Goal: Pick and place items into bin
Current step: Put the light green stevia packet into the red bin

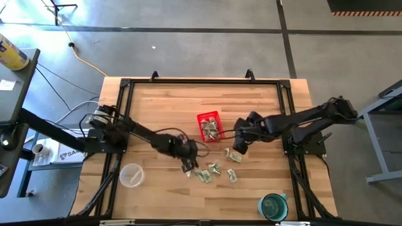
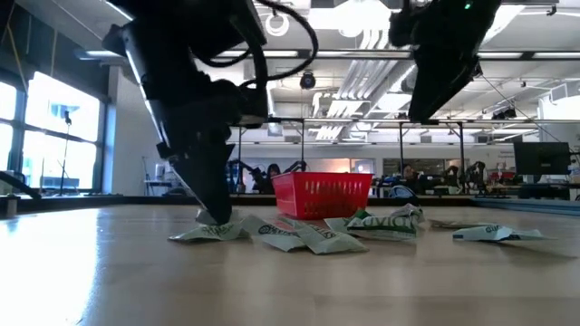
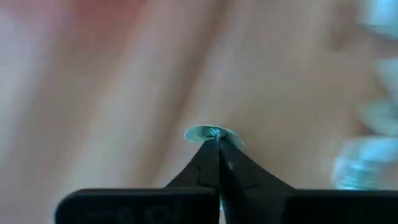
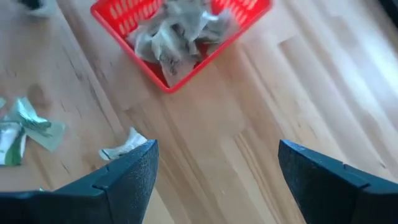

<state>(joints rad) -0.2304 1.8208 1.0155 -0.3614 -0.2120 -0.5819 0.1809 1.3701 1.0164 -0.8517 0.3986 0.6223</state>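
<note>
The red basket stands mid-table with several pale green-and-white wrapped pieces inside it. More pieces lie loose on the wood, nearer the near edge. My left gripper is down at the left end of that scatter, shut on one piece. My right gripper is open and raised above the table, just right of the basket. One loose piece lies beside its finger. My left gripper pinches a small pale green piece by its edge between the two fingertips. The fingers come from above, slanting down to the tabletop. I cannot tell whether the piece is lifted clear of the wood.
A clear plastic cup stands near the table's left near corner, and a teal round cup near the right near corner. A black frame rail runs along the far edge. Bare wood lies between the basket and the far rail.
</note>
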